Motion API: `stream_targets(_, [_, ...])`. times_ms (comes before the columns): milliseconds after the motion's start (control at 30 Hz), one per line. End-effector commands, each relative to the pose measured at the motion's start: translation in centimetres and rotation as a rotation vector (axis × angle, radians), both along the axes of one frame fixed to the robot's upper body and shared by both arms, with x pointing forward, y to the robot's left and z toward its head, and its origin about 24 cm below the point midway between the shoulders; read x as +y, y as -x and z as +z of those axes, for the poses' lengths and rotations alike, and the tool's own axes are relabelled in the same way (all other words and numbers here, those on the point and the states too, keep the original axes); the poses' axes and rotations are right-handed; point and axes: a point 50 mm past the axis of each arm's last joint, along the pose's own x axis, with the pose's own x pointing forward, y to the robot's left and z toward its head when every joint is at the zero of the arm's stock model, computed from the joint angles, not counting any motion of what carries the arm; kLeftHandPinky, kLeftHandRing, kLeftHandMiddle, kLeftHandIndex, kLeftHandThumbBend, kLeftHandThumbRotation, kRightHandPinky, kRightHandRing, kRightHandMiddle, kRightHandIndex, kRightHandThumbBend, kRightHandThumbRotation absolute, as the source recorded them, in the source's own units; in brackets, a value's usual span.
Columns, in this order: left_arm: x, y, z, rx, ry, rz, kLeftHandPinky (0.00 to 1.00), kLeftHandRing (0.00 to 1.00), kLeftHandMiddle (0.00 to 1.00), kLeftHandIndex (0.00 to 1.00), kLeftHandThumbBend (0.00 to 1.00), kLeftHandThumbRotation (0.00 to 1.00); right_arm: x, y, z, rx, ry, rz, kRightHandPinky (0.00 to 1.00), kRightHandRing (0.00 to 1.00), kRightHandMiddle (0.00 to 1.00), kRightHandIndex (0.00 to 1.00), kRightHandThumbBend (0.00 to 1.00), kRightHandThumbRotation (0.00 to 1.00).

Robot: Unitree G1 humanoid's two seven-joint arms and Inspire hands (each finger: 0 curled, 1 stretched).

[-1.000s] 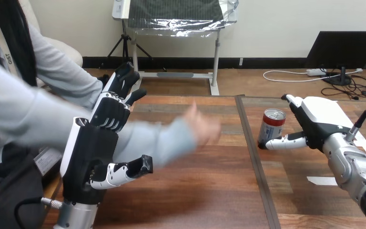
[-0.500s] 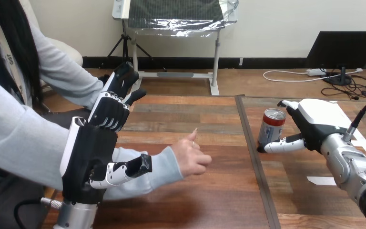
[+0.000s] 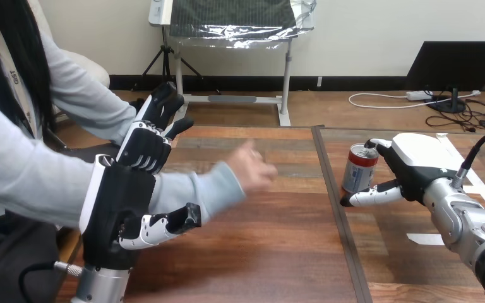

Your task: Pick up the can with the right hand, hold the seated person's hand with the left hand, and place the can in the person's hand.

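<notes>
No word or number can be read anywhere but 'GIST' on the person's lanyard: the can [image 3: 359,169], standing upright on the wooden table [image 3: 271,252], carries a printed wrap with a red band under its rim and a paler body below, but its lettering is too small to make out.

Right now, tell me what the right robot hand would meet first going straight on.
The can: it stands just ahead of the right robot hand, between its fingers and thumb; contact is unclear.
</notes>
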Motion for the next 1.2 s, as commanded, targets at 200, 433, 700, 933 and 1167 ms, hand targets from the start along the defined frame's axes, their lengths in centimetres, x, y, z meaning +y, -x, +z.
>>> stream_targets(200, [-0.71, -0.93, 1.24, -0.062, 0.005, -0.013, 0.86, 0.95, 0.96, 0.92, 1.0, 0.53, 0.79, -1.76, 2.77, -0.079, 0.021, 0.039, 0.96, 0.97, 0.89, 0.89, 1.0, 0.58])
stream_targets(433, [-0.85, -1.1, 1.33, -0.063, 0.014, -0.028, 0.89, 0.96, 0.97, 0.93, 1.0, 0.51, 0.66, -1.67, 2.6, -0.052, 0.032, 0.042, 0.96, 0.96, 0.87, 0.88, 1.0, 0.61])
stream_targets(700, [-0.86, -1.12, 1.31, -0.063, 0.014, -0.029, 0.91, 0.97, 0.97, 0.93, 1.0, 0.51, 0.59, -1.58, 2.54, -0.052, 0.036, 0.051, 0.96, 0.96, 0.86, 0.87, 1.0, 0.6])
stream_targets(933, [-0.85, -1.09, 1.29, -0.061, 0.01, -0.028, 0.91, 0.97, 0.97, 0.93, 1.0, 0.51, 0.69, -1.63, 2.67, -0.055, 0.031, 0.062, 0.95, 0.95, 0.84, 0.85, 1.0, 0.6])
stream_targets(1167, [-0.85, -1.07, 1.24, -0.059, 0.013, -0.023, 0.9, 0.96, 0.97, 0.92, 1.0, 0.51, 0.76, -1.63, 2.71, -0.056, 0.046, 0.081, 0.94, 0.93, 0.83, 0.83, 1.0, 0.61])
